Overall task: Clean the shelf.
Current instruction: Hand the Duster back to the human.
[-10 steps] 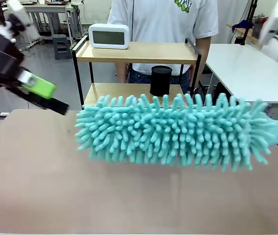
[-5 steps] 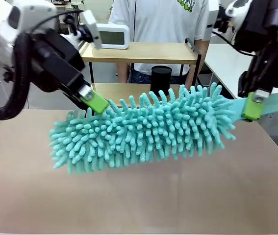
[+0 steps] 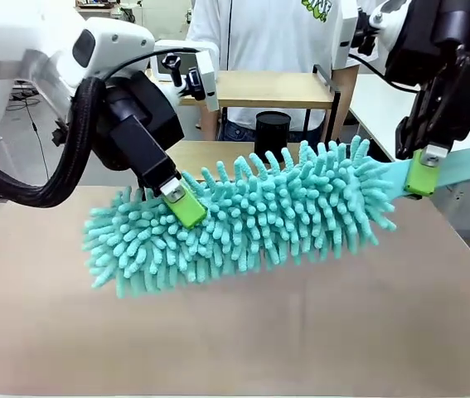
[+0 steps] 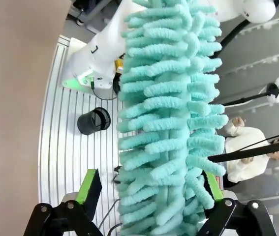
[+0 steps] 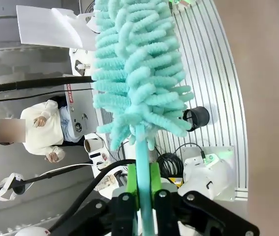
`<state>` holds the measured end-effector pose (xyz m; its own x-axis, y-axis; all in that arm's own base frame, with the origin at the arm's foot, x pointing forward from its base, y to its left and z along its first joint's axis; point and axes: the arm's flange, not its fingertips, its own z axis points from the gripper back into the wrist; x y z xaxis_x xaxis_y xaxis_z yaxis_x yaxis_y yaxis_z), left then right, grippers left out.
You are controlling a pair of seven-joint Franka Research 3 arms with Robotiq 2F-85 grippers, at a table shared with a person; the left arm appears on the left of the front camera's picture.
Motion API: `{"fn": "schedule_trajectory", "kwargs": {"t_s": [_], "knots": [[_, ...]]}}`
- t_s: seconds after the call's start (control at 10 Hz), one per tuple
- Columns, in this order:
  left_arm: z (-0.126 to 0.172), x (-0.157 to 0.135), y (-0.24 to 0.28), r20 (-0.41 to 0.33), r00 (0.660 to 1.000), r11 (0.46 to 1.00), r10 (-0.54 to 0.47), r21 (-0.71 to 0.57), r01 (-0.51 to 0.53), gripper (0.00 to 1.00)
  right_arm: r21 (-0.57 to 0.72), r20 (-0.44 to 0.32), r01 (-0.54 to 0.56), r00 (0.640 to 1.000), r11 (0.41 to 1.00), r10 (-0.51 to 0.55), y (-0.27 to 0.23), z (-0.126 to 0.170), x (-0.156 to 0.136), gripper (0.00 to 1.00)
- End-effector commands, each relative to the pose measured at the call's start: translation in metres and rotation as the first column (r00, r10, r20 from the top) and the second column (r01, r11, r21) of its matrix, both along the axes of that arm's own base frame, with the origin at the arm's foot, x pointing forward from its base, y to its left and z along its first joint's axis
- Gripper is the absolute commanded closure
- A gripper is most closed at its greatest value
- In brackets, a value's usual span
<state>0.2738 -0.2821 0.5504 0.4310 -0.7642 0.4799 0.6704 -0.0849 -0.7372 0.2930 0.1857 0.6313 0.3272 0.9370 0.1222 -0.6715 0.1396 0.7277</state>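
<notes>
Front view has my right claw (image 3: 421, 174) clamped on the flat teal handle (image 3: 467, 166) of a fluffy duster (image 3: 243, 220), whose head reaches away from it across the middle, well above the counter (image 3: 243, 340). My left claw (image 3: 186, 206) sits at the duster's other half, jaws spread wide, with the head lying between its green pads (image 4: 87, 183); I cannot tell whether they touch it. Beyond both claws, on the far side of the duster, stands the shelf (image 3: 288, 89), a black cylinder (image 3: 273, 135) on its lower board and a person behind it.
</notes>
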Motion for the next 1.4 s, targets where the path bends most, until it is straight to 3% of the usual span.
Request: {"fn": "schedule_trajectory", "kwargs": {"t_s": [0.0,0.1,0.2,0.3,0.5,0.6,0.7,1.0,1.3], "knots": [[0.0010,-0.0026,0.0047,0.009,0.999,0.999,-0.044,-0.012,0.044,0.00,0.009,-0.006,-0.018,1.000,1.000,0.018,-0.0046,0.0015,0.0027,0.88],[0.0003,-0.0030,0.0032,0.017,0.998,0.998,-0.058,-0.013,0.059,0.58,0.008,-0.006,-0.015,1.000,1.000,0.015,-0.0048,0.0019,0.0023,0.88],[0.0010,-0.0034,0.0042,0.001,0.998,0.997,-0.070,-0.022,0.070,0.60,0.013,-0.003,-0.014,1.000,1.000,0.014,-0.0064,0.0027,0.0017,0.88],[0.0005,-0.0040,0.0047,0.005,0.997,0.997,-0.071,-0.021,0.071,1.00,0.016,-0.002,-0.009,1.000,1.000,0.009,-0.0077,0.0026,0.0016,0.88],[-0.0003,-0.0045,0.0034,0.004,0.997,0.997,-0.073,-0.017,0.073,1.00,0.020,-0.011,-0.004,1.000,1.000,0.005,-0.0095,-0.0001,0.0025,0.88],[-0.0007,-0.0041,0.0039,0.004,0.997,0.997,-0.074,-0.016,0.074,0.88,0.024,-0.009,-0.004,1.000,1.000,0.005,-0.0103,-0.0002,0.0020,0.88],[-0.0004,-0.0038,0.0043,0.005,0.997,0.997,-0.071,-0.020,0.071,0.97,0.026,-0.006,-0.005,1.000,1.000,0.005,-0.0110,-0.0002,0.0016,0.88],[0.0000,-0.0018,0.0057,0.005,0.998,0.998,-0.063,-0.027,0.063,1.00,0.018,-0.020,0.010,1.000,1.000,-0.010,-0.0103,-0.0025,0.0016,0.88],[0.0003,0.0004,0.0075,0.006,0.998,0.998,-0.059,-0.027,0.059,1.00,0.013,-0.029,0.025,0.999,1.000,-0.025,-0.0085,-0.0033,0.0032,0.00]]}}
